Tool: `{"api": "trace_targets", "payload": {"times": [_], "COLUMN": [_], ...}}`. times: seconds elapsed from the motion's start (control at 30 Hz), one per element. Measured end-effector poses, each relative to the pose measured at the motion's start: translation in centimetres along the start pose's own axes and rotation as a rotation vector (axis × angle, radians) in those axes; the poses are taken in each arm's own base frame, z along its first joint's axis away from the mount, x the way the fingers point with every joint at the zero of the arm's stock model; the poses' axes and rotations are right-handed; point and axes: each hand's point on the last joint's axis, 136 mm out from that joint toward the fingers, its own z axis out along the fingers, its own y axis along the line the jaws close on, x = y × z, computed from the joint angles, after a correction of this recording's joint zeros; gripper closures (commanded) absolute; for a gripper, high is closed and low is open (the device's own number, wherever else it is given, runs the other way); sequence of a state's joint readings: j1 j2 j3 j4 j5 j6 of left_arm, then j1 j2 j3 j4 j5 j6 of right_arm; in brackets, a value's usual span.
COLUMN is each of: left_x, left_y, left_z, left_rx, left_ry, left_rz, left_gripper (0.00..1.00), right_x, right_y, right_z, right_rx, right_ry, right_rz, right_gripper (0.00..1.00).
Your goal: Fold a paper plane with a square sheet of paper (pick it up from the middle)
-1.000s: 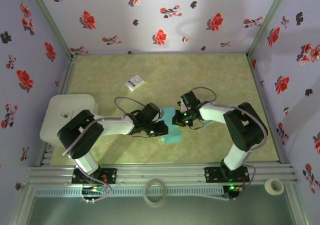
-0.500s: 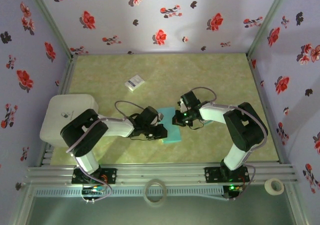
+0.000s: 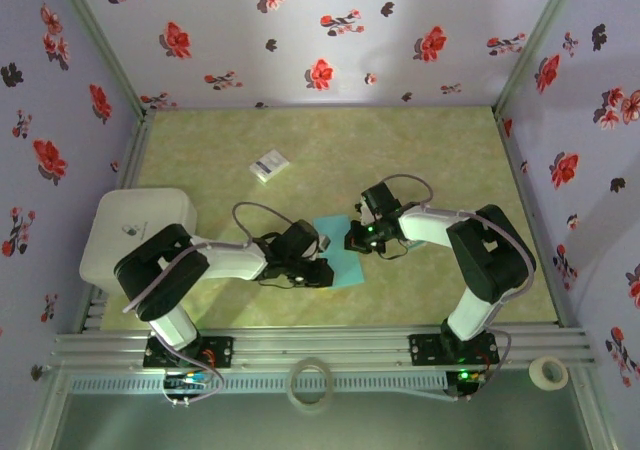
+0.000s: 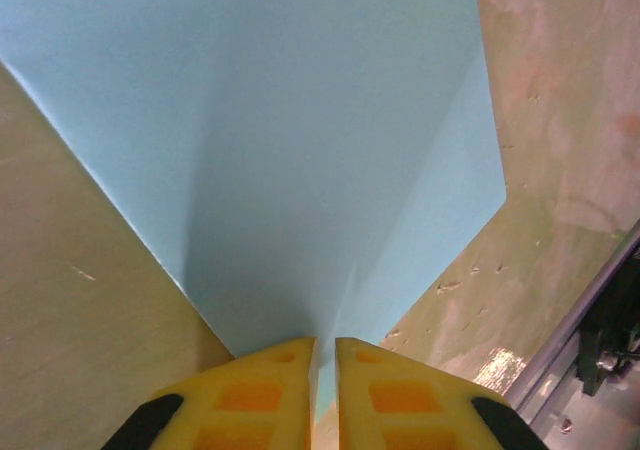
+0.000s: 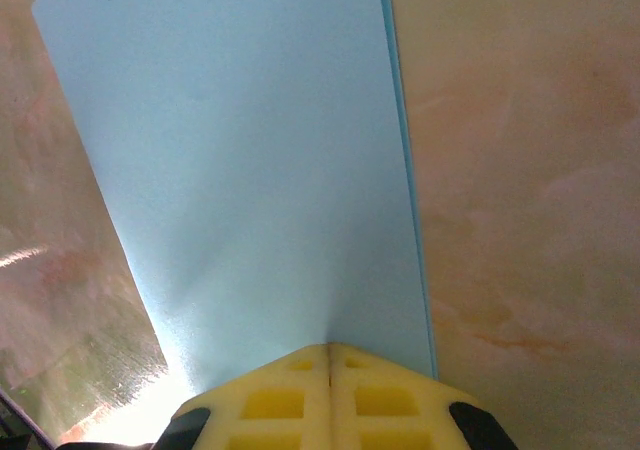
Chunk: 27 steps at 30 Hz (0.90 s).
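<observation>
the thin teal square sheet of paper [image 3: 341, 258] [image 4: 300, 120] [image 5: 260, 150] lay doubled over, nearer the arms than the small white card [image 3: 269, 164] and to its right; the left gripper [image 3: 318, 270] [image 4: 325, 345] was empty at the sheet's near-left corner, jaws almost together; the right gripper [image 3: 352, 238] [image 5: 330, 350] was clamped tight on the edge away from the card.

Floral lilac walls [image 3: 300, 30], green tabletop [image 3: 420, 150]

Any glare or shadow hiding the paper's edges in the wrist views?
Right wrist: glare whitens the table at lower left, washing out the paper's edge there. Left wrist: a soft shadow runs down the paper to the left pincer; both edges read sharp.
</observation>
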<state>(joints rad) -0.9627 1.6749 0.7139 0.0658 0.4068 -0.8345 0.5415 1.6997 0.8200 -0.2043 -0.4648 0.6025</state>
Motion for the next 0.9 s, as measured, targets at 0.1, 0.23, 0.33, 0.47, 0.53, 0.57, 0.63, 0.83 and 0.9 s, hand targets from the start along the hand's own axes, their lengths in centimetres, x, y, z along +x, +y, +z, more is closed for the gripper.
{"api": "trace_targets", "payload": {"times": [0.1, 0.23, 0.33, 0.47, 0.53, 0.57, 0.63, 0.83, 0.9], "left_x": [0.3, 1.0, 1.8, 2.2, 2.3, 2.4, 2.0, -2.4, -4.4], "left_y": [0.0, -0.1, -0.2, -0.1, 0.0, -0.2, -0.9, -3.2, -2.6], "left_z": [-0.1, -0.2, -0.2, -0.3, -0.7, -1.1, -2.1, -6.4, -7.2], "left_rx": [-0.024, -0.07, -0.11, -0.133, -0.143, -0.141, -0.117, -0.003, 0.015], "left_ry": [0.012, 0.04, 0.071, 0.083, 0.083, 0.078, 0.046, -0.128, -0.177], "left_rz": [0.024, 0.064, 0.098, 0.113, 0.113, 0.114, 0.124, 0.094, 0.052], "left_gripper": [0.86, 0.87, 0.87, 0.86, 0.86, 0.86, 0.85, 0.83, 0.83], "right_x": [0.0, 0.0, 0.0, 0.0, 0.0, 0.0, 0.1, 0.1, -0.2], "right_y": [0.0, 0.0, 0.0, 0.0, 0.1, 0.1, 0.2, 1.3, 2.3], "right_z": [0.0, 0.0, 0.0, 0.0, 0.0, 0.0, 0.0, -1.1, -2.3], "right_rx": [0.0, 0.0, 0.0, 0.0, -0.006, -0.008, -0.012, -0.048, -0.072], "right_ry": [0.0, 0.0, 0.0, 0.0, 0.003, 0.002, 0.003, -0.009, -0.036], "right_rz": [0.0, 0.0, 0.0, 0.0, 0.005, 0.008, 0.01, 0.017, 0.0], "right_gripper": [1.0, 1.0, 1.0, 1.0, 1.0, 0.99, 0.98, 0.9, 0.85]}}
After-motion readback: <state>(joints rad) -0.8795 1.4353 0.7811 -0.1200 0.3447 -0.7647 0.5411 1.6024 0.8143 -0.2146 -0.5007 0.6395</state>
